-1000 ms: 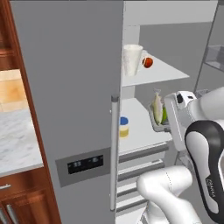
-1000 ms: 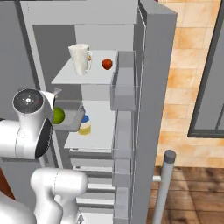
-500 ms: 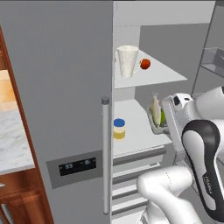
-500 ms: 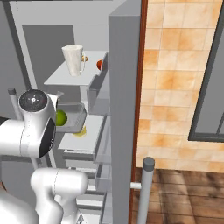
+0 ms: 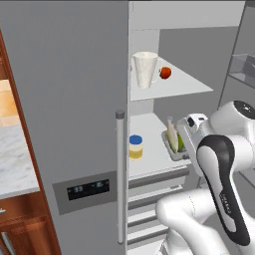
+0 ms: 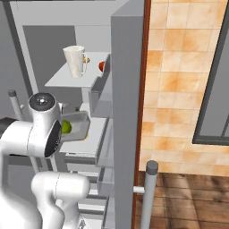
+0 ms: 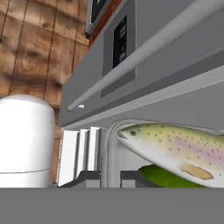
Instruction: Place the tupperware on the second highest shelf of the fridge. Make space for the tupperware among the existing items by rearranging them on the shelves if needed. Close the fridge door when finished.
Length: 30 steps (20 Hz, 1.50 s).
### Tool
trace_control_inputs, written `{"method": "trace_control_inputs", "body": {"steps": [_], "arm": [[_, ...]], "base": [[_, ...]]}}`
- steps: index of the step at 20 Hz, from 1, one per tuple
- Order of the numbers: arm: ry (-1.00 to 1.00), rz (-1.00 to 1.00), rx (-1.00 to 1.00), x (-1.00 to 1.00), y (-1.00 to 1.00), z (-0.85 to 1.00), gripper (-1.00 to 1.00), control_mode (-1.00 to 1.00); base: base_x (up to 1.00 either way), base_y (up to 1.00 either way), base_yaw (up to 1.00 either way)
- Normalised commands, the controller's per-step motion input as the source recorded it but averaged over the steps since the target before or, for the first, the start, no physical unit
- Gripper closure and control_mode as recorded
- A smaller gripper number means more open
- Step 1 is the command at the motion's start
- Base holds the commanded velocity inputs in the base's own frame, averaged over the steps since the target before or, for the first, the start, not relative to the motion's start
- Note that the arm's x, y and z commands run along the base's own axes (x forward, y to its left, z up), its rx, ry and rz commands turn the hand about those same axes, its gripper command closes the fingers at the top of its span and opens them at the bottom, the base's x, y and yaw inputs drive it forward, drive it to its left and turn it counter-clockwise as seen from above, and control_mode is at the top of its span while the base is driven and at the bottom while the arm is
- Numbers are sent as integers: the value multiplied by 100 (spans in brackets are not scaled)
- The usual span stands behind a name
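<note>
The fridge [image 5: 74, 99] stands with its right-hand fridge door [image 6: 127, 112] swung open. My gripper [image 5: 183, 139] is shut on the rim of the clear tupperware [image 5: 173, 143], which holds a fish [image 7: 175, 151] and something green. The box sits at the front right edge of the shelf [image 5: 149, 152] that carries the yellow jar with a blue lid [image 5: 135, 147]. I cannot tell whether the box rests on that shelf. One shelf up stand the white jug [image 5: 145, 69] and the red fruit [image 5: 165, 72]. In the hand view my fingertips [image 7: 87, 177] grip the tupperware rim [image 7: 109, 148].
The left door with its dark dispenser panel [image 5: 88, 189] and bar handle [image 5: 119, 174] stays closed, close to the jar. Drawers [image 5: 149, 199] lie below the shelf. The open door's bins [image 6: 100, 91] and handle [image 6: 147, 192] are to my right, before a tiled wall [image 6: 179, 89].
The whole picture has shifted as the base moved. The tupperware stays in my shut gripper at the front of the jar's shelf; jug, fruit and jar keep their places.
</note>
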Motion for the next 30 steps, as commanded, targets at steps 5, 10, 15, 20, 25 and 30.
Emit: {"method": "trace_control_inputs", "body": {"steps": [5, 10, 15, 20, 25, 30], "arm": [[-3, 16, -1, 0, 0, -41, 100, -100], [-1, 1, -4, 0, -3, -39, 100, -100], [-2, 0, 0, 0, -16, -50, 100, -100], [-11, -7, 0, 0, -17, -60, 100, -100], [-7, -11, 1, 4, -4, -51, 100, -100], [-7, -9, 3, 13, -1, -42, 100, -100]], "base": [[0, 0, 0], [0, 0, 0], [0, 0, 0], [0, 0, 0], [0, 0, 0], [0, 0, 0]]}}
